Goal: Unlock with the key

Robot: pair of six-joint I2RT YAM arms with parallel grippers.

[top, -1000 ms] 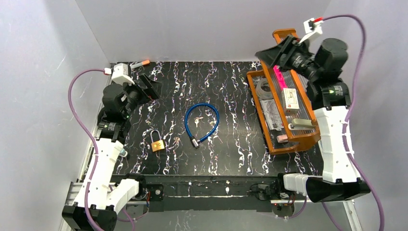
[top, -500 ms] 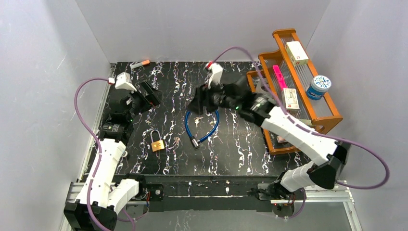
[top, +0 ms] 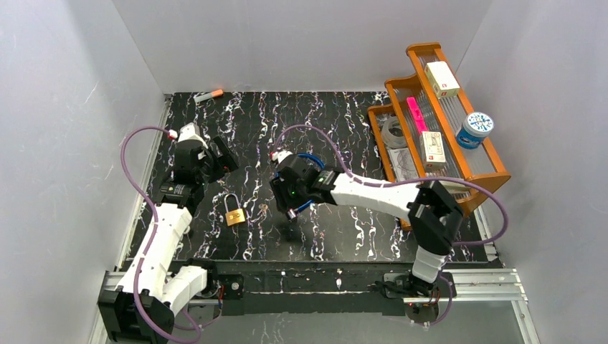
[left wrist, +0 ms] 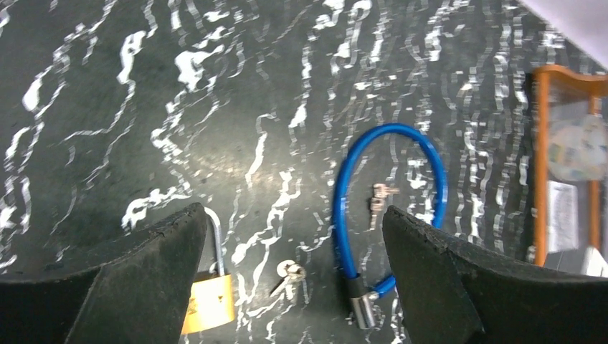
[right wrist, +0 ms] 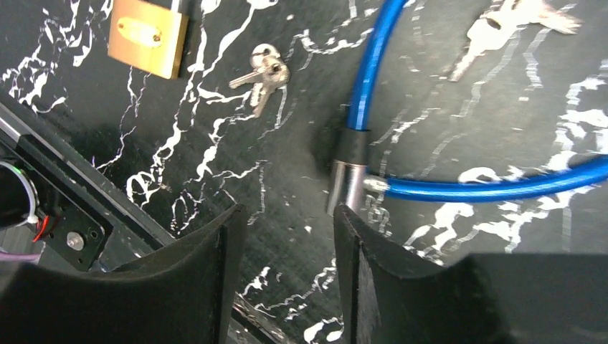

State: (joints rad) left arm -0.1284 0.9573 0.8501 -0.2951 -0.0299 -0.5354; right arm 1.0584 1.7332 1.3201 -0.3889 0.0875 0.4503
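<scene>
**A:** Where do the locks lie?

**B:** The brass padlock (top: 234,215) lies flat on the near-left part of the marbled black table (top: 344,236), its shackle pointing to the far side. A small bunch of keys (top: 265,210) lies just to its right, apart from it. Right of those, near the middle, is the blue cable lock (left wrist: 344,215), curled in a loop with its metal barrel (right wrist: 348,179) at the near end. A second bunch of keys (left wrist: 380,201) lies inside the loop.

**A:** And your hands?

**B:** My left gripper (left wrist: 292,211) hangs above the table on the far side of the padlock, fingers spread wide with nothing between them. My right gripper (right wrist: 287,215) is low over the near end of the cable lock, jaws parted more narrowly and also holding nothing. The barrel sits just beyond my right-hand fingertip. I can't tell whether that finger touches the table.

**A:** Anything else?

**B:** An orange wooden rack (top: 430,54) stands at the far right.
</scene>
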